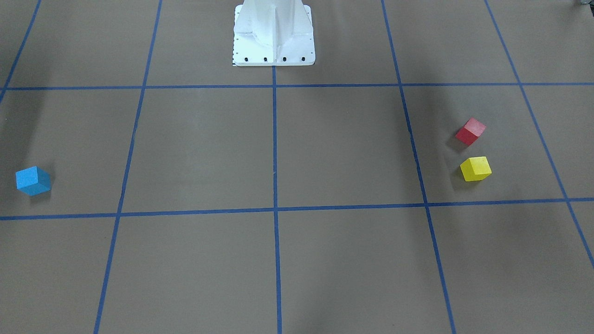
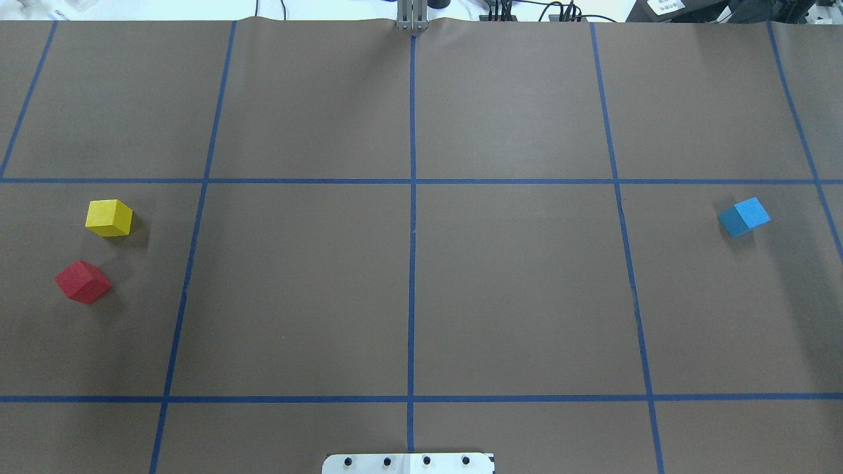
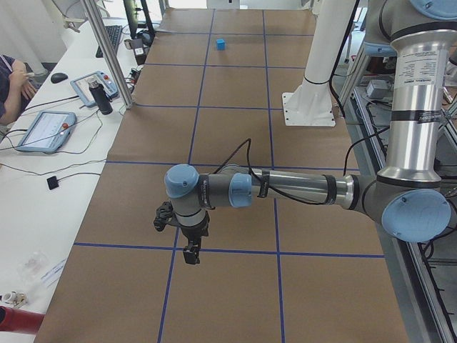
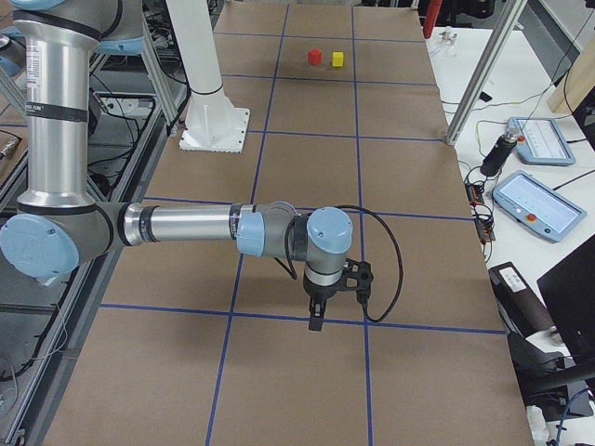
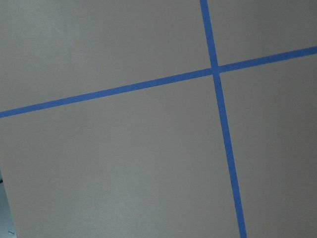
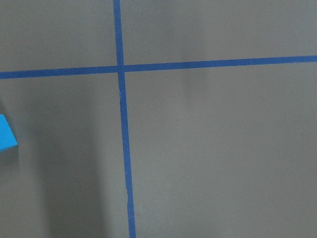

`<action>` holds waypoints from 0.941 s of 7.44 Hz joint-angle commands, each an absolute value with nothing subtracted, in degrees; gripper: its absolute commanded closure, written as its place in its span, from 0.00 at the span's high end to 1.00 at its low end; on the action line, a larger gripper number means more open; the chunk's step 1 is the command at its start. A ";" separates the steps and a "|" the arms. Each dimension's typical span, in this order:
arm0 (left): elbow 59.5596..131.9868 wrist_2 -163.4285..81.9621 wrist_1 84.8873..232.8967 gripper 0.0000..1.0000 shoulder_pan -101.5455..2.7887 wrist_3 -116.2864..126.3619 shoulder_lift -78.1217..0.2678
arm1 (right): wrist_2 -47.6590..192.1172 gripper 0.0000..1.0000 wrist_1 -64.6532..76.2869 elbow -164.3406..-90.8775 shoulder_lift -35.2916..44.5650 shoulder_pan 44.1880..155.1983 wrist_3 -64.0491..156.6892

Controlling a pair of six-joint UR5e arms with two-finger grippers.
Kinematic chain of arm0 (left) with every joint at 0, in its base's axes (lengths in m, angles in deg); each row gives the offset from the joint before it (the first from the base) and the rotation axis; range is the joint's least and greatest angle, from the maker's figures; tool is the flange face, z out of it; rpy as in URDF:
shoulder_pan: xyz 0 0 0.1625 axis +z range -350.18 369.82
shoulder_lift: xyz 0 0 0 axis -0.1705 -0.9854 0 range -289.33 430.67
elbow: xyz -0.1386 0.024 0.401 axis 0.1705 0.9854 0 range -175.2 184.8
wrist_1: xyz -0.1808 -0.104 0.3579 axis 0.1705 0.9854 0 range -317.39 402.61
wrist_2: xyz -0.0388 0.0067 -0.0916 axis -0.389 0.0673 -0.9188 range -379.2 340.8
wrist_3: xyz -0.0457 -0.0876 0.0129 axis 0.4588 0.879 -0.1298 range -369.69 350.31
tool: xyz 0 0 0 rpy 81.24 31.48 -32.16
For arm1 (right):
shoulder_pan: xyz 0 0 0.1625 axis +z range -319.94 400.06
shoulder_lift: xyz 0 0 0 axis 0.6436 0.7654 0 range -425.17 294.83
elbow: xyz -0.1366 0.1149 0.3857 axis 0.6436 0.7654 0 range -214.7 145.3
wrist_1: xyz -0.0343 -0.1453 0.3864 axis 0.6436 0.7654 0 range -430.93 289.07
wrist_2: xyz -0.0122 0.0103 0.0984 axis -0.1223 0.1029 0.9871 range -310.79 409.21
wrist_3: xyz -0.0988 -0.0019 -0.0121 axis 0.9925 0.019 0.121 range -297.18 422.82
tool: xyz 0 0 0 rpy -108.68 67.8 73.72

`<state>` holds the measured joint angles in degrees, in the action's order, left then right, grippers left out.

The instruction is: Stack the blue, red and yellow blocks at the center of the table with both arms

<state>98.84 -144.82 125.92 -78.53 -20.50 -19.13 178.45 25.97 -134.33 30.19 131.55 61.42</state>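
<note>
Left of the white pedestal base [image 1: 274, 37], on the brown tape-gridded table [image 2: 421, 296], the small matte red cube [image 2: 82, 282] lies nearer than the matte yellow cube [image 2: 109, 218]. The black left gripper [image 3: 191, 254] hangs farther out, apart from both. Rightward lies the sky-blue cube [image 2: 744, 216], the black right gripper [image 4: 316, 319] beyond it. Both grippers' jaws are open.
</note>
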 commanded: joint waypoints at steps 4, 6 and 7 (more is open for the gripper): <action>98.85 -144.80 126.20 1.00 -78.51 -20.59 -19.07 | 178.50 0.99 25.31 -134.37 30.10 131.56 61.59; 98.93 -144.80 126.20 1.00 -78.43 -20.59 -19.16 | 177.10 0.99 25.22 -134.28 30.19 131.56 61.59; 98.85 -144.80 126.11 1.00 -78.51 -20.68 -19.68 | 177.87 0.99 25.22 -134.28 29.15 131.56 61.07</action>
<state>98.88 -144.80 126.18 -78.48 -20.63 -19.26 177.68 25.25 -134.28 29.92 131.56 61.46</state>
